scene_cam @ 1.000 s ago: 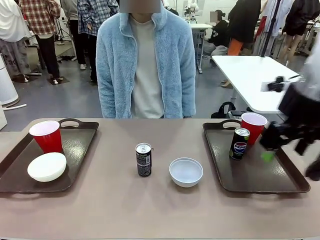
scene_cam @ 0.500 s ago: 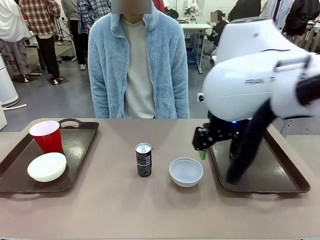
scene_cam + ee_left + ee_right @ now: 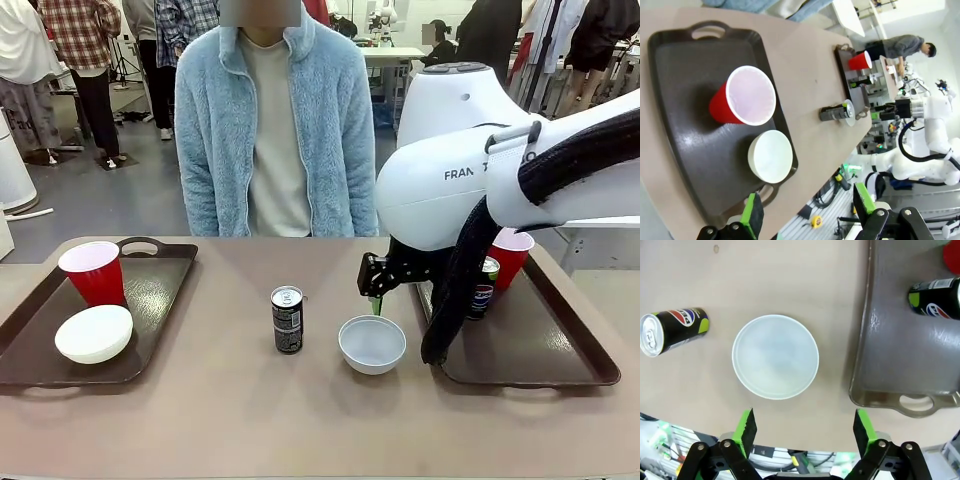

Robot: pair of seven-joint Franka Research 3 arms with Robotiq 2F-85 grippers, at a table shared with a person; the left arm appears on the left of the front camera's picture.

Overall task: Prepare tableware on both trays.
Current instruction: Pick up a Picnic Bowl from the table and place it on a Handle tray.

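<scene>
two trays. left tray (image 3: 150,290) carries a red cup (image 3: 93,272) and a white bowl (image 3: 94,333). right tray (image 3: 540,350) carries another red cup (image 3: 512,255) and a can (image 3: 484,292) partly behind the arm. second can (image 3: 287,319) and second bowl (image 3: 372,343) stand on the table (image 3: 200,420) between the trays. right gripper (image 3: 804,424) hangs over the second bowl, fingers wide apart, empty. left gripper (image 3: 807,207) hangs off to the side of the left tray, fingers apart, empty.
</scene>
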